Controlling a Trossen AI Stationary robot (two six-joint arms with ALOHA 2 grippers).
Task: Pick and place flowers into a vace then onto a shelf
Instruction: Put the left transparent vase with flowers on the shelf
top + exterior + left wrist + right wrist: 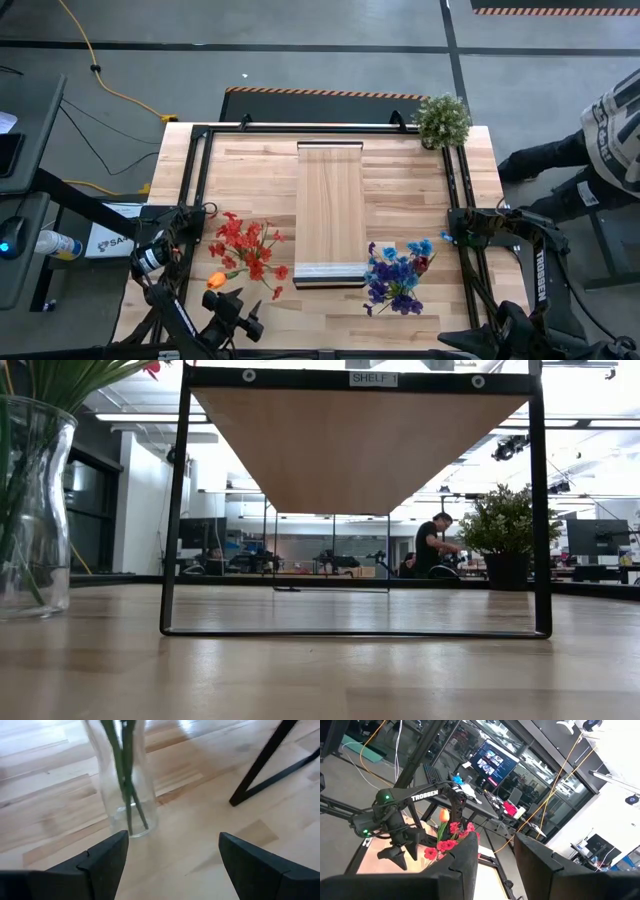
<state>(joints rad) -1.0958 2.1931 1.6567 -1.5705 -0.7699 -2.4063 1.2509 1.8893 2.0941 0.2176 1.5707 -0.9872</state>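
Left claw [232, 318] sits low at the worktop's [400, 170] near-left corner, fingers [102, 862] spread wide with nothing between them, aimed at a clear glass vase [124, 790] standing upright just ahead of it. Vase holds a bunch of red flowers [248, 248] plus one orange head [216, 281]; green stems run down inside the glass to its base. From table height the same vase [30, 510] shows at the left edge, stems inside, resting on the wood. Centre of the worktop: the shelf [330, 212], a long light plank raised on a black frame [178, 510], running from the far edge toward the near edge, pale strip at its near end; a label on the frame's top bar reads SHELF 1. Just right of the shelf's near end, a cluster of blue and purple flowers [398, 275] with a dark-red head among them, close to the near edge. Far-right corner: a bushy green potted plant [442, 120]. Right claw [495, 855] is held off the near-right corner, fingers parted, empty. A person [610, 140] stands beyond the right edge.
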